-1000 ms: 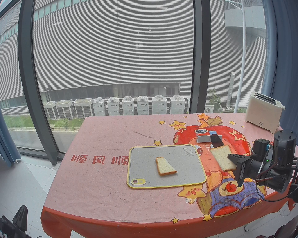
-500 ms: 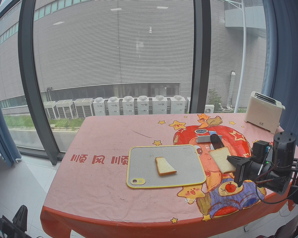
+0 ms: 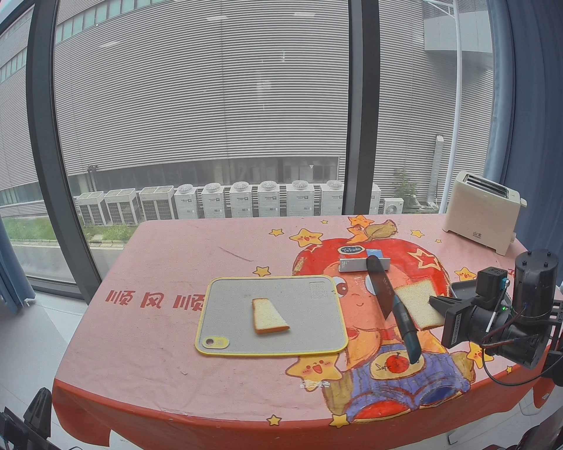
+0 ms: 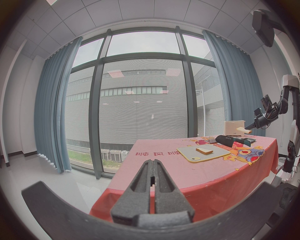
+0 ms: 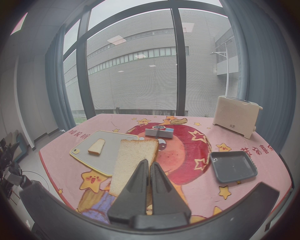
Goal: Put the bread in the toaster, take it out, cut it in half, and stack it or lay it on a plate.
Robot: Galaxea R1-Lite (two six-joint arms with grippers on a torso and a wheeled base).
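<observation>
gripping a bread slice (image 5: 132, 156), right gripper (image 5: 147, 165) level above the table's (image 3: 176, 263) right side; left gripper (image 4: 153, 164) pinched shut, empty

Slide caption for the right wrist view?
Right end effector shut on a bread slice over the table; a cut piece lies on the cutting board, toaster and dark tray nearby.

Fig. Setting | I take this for an office-type test room dressed as a kitchen corner | Room: floor-to-ceiling windows (image 3: 205, 88), grid-tiled ceiling (image 4: 137, 12), blue curtains (image 4: 51, 103), air-conditioning units (image 3: 234, 199) by the grey building outside | Kitchen cues: toaster (image 3: 482, 212) and cutting board (image 3: 293, 293) on a bench (image 3: 176, 258) under a cartoon-print cloth.
</observation>
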